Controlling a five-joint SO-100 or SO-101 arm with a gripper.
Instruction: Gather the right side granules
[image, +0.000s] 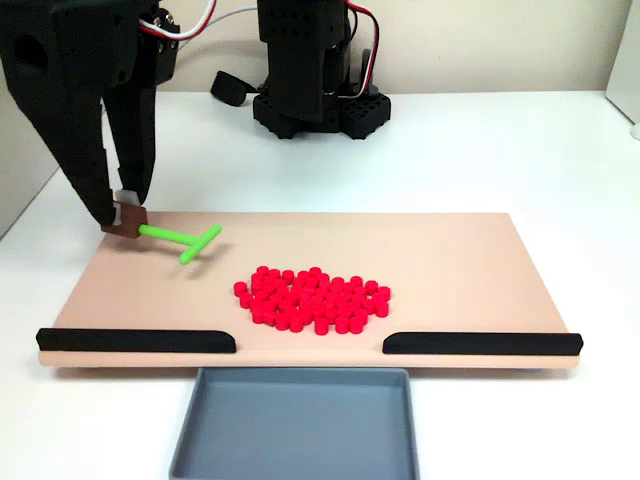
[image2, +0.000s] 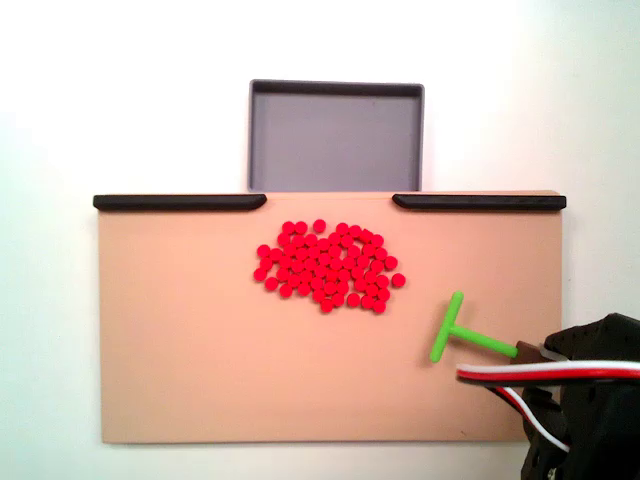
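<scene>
The granules (image: 312, 298) are a compact pile of small bright red pellets lying near the middle of the tan board (image: 470, 255), just behind the gap between the two black rails. The same pile of granules (image2: 328, 268) shows on the board (image2: 190, 350) in the other fixed view. My black gripper (image: 125, 215) hangs over the board's far left corner, shut on the brown block at the handle end of a green T-shaped pusher (image: 186, 240). The pusher's crossbar points toward the pile with a clear gap between them. From above, the gripper (image2: 535, 352) and pusher (image2: 458, 335) sit at the lower right.
Two black rails (image: 135, 340) (image: 482, 343) line the board's near edge with an opening between them. A grey tray (image: 300, 425) sits below that opening, and it also shows in the other fixed view (image2: 335, 135). The arm's base (image: 318, 100) stands behind the board.
</scene>
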